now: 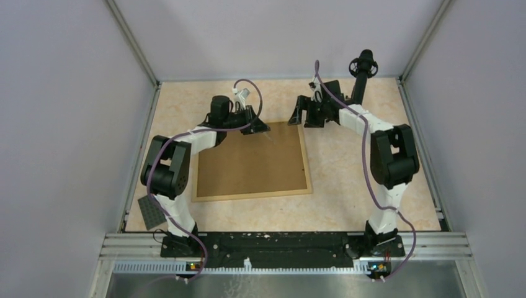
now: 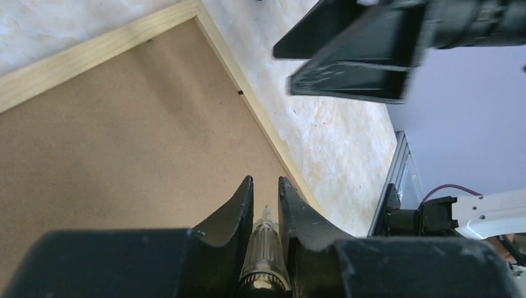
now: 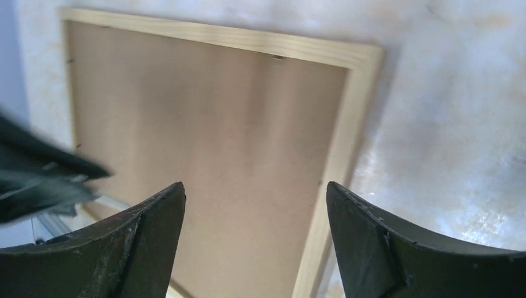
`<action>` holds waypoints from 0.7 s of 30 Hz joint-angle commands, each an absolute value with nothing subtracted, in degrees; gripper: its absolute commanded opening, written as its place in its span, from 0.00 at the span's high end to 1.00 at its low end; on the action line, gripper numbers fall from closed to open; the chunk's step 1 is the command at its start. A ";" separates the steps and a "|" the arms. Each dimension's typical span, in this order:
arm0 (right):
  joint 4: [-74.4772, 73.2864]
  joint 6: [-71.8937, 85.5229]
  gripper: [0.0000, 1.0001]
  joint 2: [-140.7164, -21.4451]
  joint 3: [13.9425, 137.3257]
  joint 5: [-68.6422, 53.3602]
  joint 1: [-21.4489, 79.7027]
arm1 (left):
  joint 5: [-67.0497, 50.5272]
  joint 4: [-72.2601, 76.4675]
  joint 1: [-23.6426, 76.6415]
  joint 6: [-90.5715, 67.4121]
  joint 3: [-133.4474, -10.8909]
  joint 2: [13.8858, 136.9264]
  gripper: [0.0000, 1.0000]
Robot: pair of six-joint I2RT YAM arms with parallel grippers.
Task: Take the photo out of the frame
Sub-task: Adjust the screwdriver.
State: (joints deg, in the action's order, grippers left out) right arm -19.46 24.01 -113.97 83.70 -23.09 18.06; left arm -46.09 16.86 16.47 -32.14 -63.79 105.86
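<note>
If the thin tool [image 2: 265, 245] clamped in the left gripper [image 2: 265, 186] skids off that small dark clip [image 2: 240, 92], it could gouge the frame [image 1: 251, 164] or shove it across the table [image 1: 353, 186]. Right gripper [image 3: 254, 192] hangs wide apart above the frame's far right corner. Frame's face down, brown back up, photo hidden underneath.

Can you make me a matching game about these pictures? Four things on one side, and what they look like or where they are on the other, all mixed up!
Things:
1. frame
2. left gripper
3. right gripper
4. dark grey studded plate

Clues:
A. fingers spread wide open
B. lying flat on the table, brown back facing up
C. sitting beside the left arm's base
D. fingers closed around a thin pointed tool

Right pairs: 1-B, 2-D, 3-A, 4-C.
</note>
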 commanded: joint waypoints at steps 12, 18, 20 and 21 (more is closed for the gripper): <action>-11.00 -3.55 0.30 -93.20 70.55 -37.06 30.30 | -50.67 26.98 16.52 -44.03 -58.53 98.36 1.00; -10.59 -5.67 0.35 -96.19 71.61 -30.45 34.05 | -53.05 29.82 17.28 -46.70 -56.66 97.00 1.00; -10.50 -6.29 0.40 -97.15 72.35 -28.70 34.73 | -53.58 29.88 17.55 -46.85 -56.25 96.43 1.00; -10.42 -6.68 0.44 -97.46 72.60 -28.38 34.92 | -53.66 29.84 17.64 -46.85 -56.05 96.09 1.00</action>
State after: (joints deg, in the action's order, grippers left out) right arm -12.64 -3.22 -95.85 70.17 -32.53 34.09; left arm -51.37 25.71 17.02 -45.45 -56.93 99.85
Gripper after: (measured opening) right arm 0.617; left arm 0.225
